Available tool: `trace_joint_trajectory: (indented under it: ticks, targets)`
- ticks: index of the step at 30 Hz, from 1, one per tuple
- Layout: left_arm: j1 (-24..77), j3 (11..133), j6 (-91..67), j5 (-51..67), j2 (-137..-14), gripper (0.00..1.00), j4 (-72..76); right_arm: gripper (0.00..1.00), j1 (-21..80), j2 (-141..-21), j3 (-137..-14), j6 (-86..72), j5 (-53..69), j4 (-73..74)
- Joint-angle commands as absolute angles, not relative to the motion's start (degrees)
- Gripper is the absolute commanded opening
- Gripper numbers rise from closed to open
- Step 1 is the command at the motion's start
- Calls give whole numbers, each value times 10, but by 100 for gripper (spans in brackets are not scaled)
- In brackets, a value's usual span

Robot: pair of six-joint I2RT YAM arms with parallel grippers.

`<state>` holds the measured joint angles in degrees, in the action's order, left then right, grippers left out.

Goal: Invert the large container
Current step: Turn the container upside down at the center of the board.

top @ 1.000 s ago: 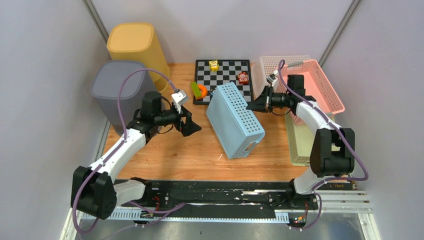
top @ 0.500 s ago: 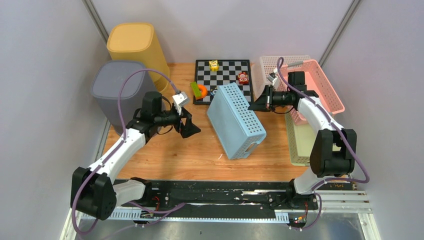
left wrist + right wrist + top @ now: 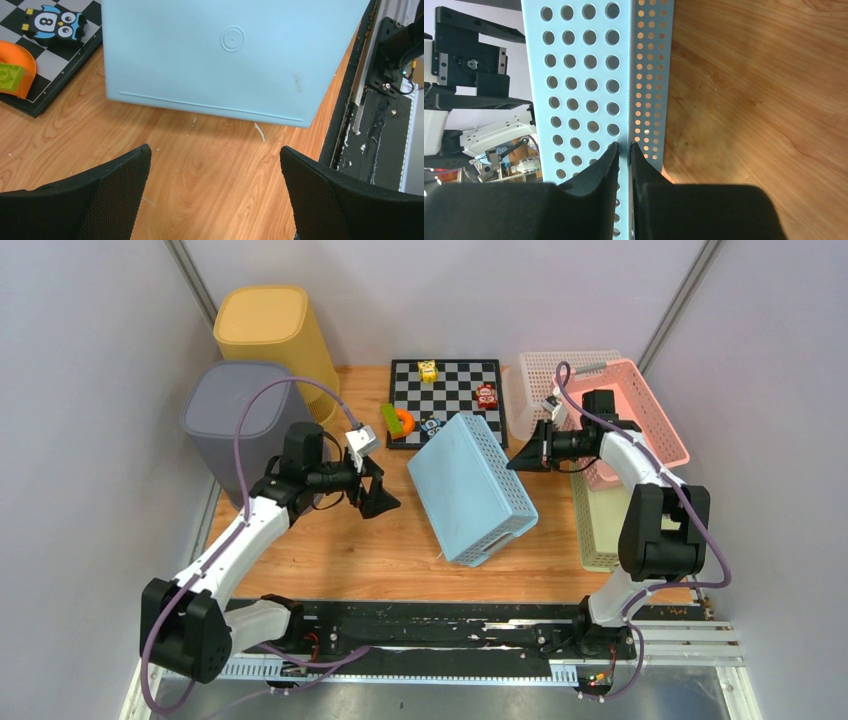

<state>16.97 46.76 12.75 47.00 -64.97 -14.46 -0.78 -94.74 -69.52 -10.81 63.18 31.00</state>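
Observation:
The large container (image 3: 468,490) is a light blue perforated bin, tilted over at the table's middle with its smooth bottom (image 3: 225,55) turned up and to the left. My right gripper (image 3: 514,461) is at its right edge. In the right wrist view the fingers (image 3: 624,150) are pinched on the thin blue rim (image 3: 630,75), one on each side of the holed wall. My left gripper (image 3: 383,487) hovers open just left of the container, apart from it. Only bare wood lies between its fingers (image 3: 215,195).
A grey bin (image 3: 235,420) and a yellow bin (image 3: 270,335) stand at the back left. A checkerboard (image 3: 455,390) holds small toys, with an orange ring (image 3: 400,421) at its edge. White (image 3: 560,375), pink (image 3: 645,415) and pale green (image 3: 600,525) baskets crowd the right.
The container has tipped further over to the left, so more of its flat bottom faces up. My right gripper has shifted slightly right with the rim. The left arm has hardly moved.

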Motion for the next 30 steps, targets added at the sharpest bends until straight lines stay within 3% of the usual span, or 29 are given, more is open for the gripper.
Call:
trace_joint_trajectory:
  ticks: [1, 30]
  targets:
    - [173, 486, 85, 474, -682, 100, -104, 14, -17, -953, -695, -66, 624, 332]
    - [214, 484, 22, 402, -806, 100, -39, 21, -16, -886, -615, -3, 582, 349]
